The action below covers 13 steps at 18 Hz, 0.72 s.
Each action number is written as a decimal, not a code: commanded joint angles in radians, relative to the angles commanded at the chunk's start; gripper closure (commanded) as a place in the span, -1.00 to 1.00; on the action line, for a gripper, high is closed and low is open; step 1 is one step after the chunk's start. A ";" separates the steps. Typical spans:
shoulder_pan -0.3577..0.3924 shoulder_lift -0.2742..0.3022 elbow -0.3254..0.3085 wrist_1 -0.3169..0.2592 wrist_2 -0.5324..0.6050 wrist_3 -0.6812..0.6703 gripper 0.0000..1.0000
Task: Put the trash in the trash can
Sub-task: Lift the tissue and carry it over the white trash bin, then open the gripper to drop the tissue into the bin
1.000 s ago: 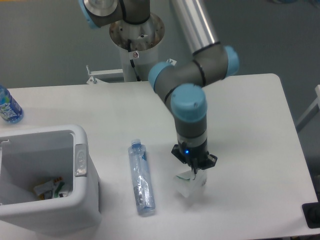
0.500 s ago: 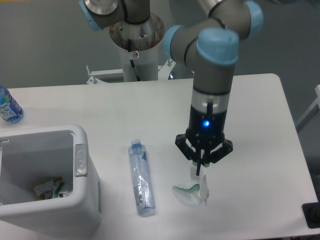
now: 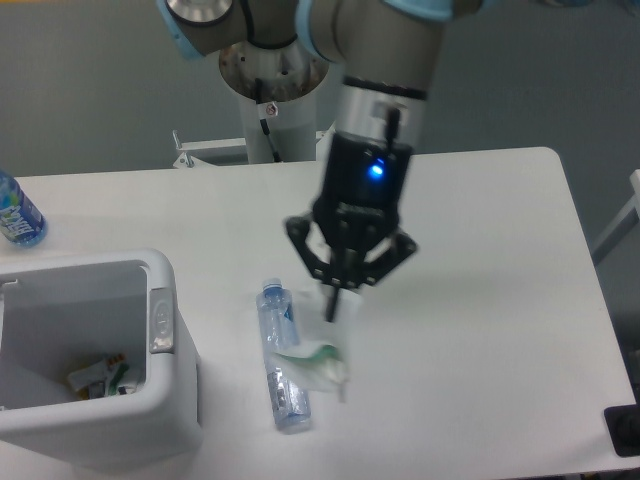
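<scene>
My gripper (image 3: 335,312) is shut on the small white packet (image 3: 316,362), which hangs below the fingers with a green-printed edge showing. It is lifted off the table and hangs over the lower part of the long clear bottle with a blue label (image 3: 280,360), which lies flat on the table. The white trash can (image 3: 160,400) stands at the lower left, well to the left of the gripper, with several scraps inside it.
A blue-tinted bottle (image 3: 15,212) stands at the table's far left edge. The arm's base column (image 3: 272,90) rises behind the table. A dark object (image 3: 623,432) sits at the lower right corner. The table's right edge is near x 600.
The gripper has risen with the packet and carried it left, from the table's middle right to above the lying bottle. The bottle and the can have not moved.
</scene>
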 joint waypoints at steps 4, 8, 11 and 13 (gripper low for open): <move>-0.123 -0.006 -0.005 -0.002 -0.003 -0.008 1.00; -0.200 -0.011 -0.023 0.002 -0.011 -0.008 1.00; -0.227 -0.011 -0.054 0.008 -0.011 0.000 0.50; -0.229 -0.015 -0.041 0.009 -0.012 0.021 -1.00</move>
